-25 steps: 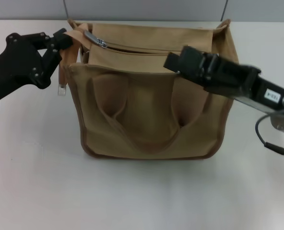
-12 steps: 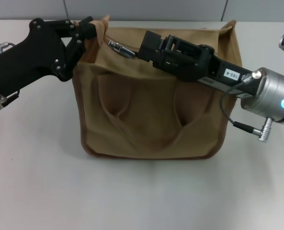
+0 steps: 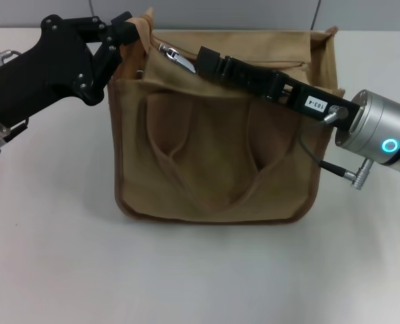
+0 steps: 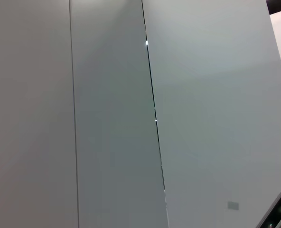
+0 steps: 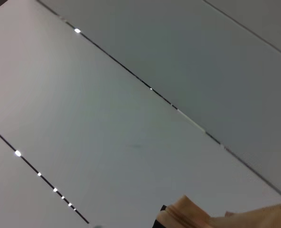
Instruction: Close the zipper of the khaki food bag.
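The khaki food bag stands upright on the white table, its two looped handles facing me. My left gripper is at the bag's top left corner and is shut on the raised fabric there. My right gripper reaches across the bag's top from the right, fingers part open, just beside the end of the zipper's silver pull tab near the left end of the top. The right arm hides most of the zipper line. A bit of tan fabric shows in the right wrist view.
The white table runs around the bag, with a grey panelled wall behind it. The left wrist view shows only wall panels. A cable and plug hang under the right wrist beside the bag's right edge.
The left gripper moved up to the bag's left corner and lifted it. The right gripper swung left across the top to the pull tab. The bag shifted slightly right.
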